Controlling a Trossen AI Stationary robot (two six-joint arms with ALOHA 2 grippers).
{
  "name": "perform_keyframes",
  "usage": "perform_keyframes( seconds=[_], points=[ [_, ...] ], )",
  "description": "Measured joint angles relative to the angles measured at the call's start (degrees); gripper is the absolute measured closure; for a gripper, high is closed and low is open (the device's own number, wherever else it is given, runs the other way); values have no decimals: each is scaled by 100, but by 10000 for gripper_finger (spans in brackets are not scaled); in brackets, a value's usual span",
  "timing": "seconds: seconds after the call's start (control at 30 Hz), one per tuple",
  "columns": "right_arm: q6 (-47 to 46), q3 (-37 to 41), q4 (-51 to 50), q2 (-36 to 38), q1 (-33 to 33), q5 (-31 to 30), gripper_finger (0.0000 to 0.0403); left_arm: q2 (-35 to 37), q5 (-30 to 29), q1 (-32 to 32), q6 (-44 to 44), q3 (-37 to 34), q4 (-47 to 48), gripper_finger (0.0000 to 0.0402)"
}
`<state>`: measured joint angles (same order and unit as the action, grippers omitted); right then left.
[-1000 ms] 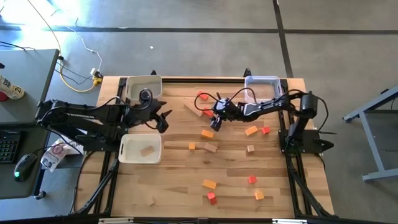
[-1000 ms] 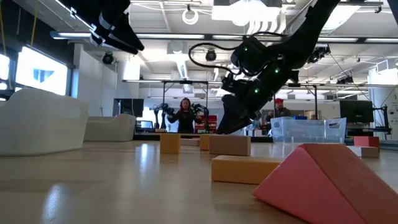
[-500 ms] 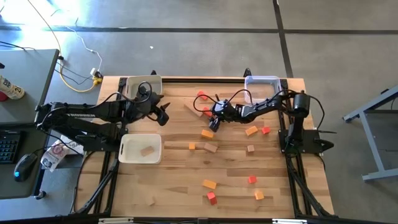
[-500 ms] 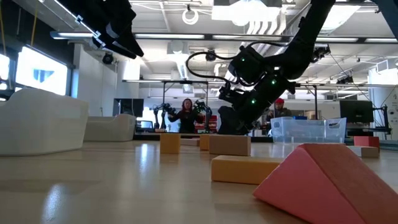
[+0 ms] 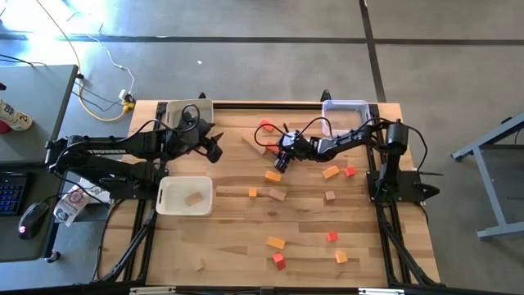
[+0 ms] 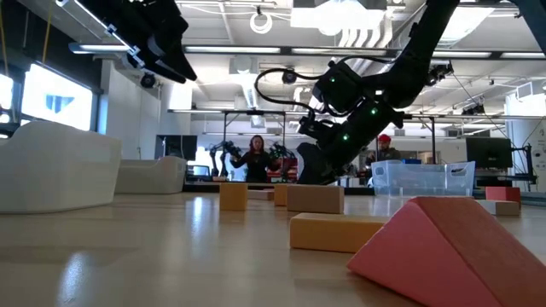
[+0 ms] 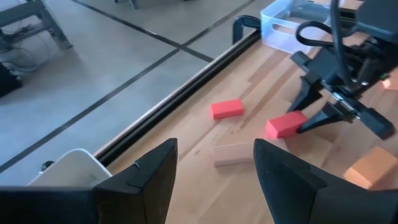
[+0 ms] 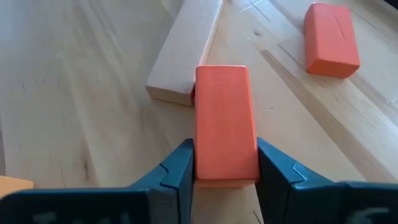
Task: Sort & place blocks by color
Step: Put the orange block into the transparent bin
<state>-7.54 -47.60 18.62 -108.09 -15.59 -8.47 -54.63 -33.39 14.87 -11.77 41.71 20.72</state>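
Observation:
My right gripper (image 5: 277, 151) is shut on a red block (image 8: 224, 121) at the table's far middle. The block lies flat against the near end of a light wood plank (image 8: 184, 52). A second red block (image 8: 331, 38) lies farther off. My left gripper (image 5: 214, 149) hangs open in the air beside the far-left white bin (image 5: 190, 112), with nothing between its fingers (image 7: 268, 163). Orange, red and light wood blocks lie scattered over the table's middle and near part (image 5: 276, 242). My right gripper pinches the red block's two long sides, at its near end (image 8: 225, 174), between its two fingers. The fingers slant down from the table's right side and lie along the block. The block lies flat on the table (image 7: 286, 124), its far end by the plank.
A second white bin (image 5: 185, 197) at the near left holds a light wood block. A clear bin (image 5: 345, 111) stands at the far right. An orange block (image 5: 273, 175) lies just near of my right gripper. Black rails run along the table's edges.
My right gripper has gone a little toward the table's left and down onto the red block beside the plank. My left gripper has swung a short way toward the far edge, staying open.

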Motion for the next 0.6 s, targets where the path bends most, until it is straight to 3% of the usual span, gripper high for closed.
perform_keyframes(
  seconds=[0.23,0.6],
  points=[
    [-186,-1,-391,189,0,-158,297,0,445,-2,0,0,39,204],
    [-306,-1,-1513,1605,0,-1453,297,0,486,0,0,-1,40,204]
  ],
)
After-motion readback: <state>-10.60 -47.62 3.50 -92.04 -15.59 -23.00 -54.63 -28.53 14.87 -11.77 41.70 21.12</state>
